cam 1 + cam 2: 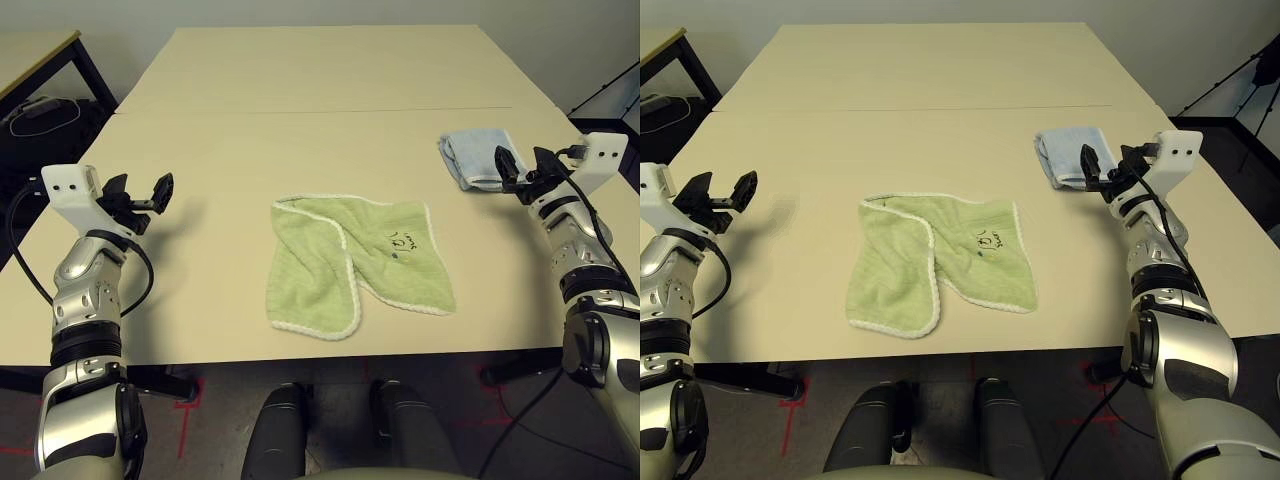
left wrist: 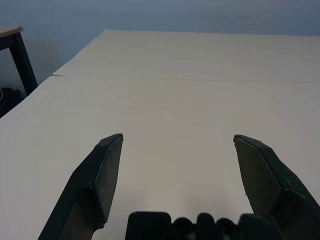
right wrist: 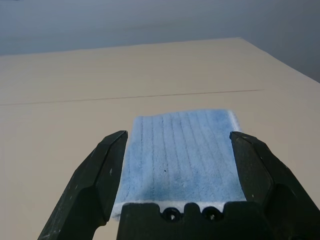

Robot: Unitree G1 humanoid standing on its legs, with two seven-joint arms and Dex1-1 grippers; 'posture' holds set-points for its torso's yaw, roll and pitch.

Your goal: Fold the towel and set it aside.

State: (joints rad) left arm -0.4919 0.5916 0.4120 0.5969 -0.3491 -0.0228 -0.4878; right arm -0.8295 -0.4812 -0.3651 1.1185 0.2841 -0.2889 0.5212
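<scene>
Left eye view shows the light green terry towel with white stitched edging [image 1: 355, 262] lying loosely half-folded at the middle of the beige table [image 1: 300, 90]. Left gripper [image 1: 140, 194] and right gripper [image 1: 522, 165] hover at either side, fingers spread, empty. A pale blue folded towel [image 3: 182, 152] lies beneath the right gripper.

Two towels lie on the surface [image 1: 200, 300]: one light green towel [image 1: 355, 262] with white edging and a small dark scribble, near the middle, and one pale blue folded towel [image 1: 472, 158] at the far right. Two grippers show, the left gripper [image 1: 141, 193] at the left and the right gripper [image 1: 523, 166] at the right, each with two black fingers spread apart.
</scene>
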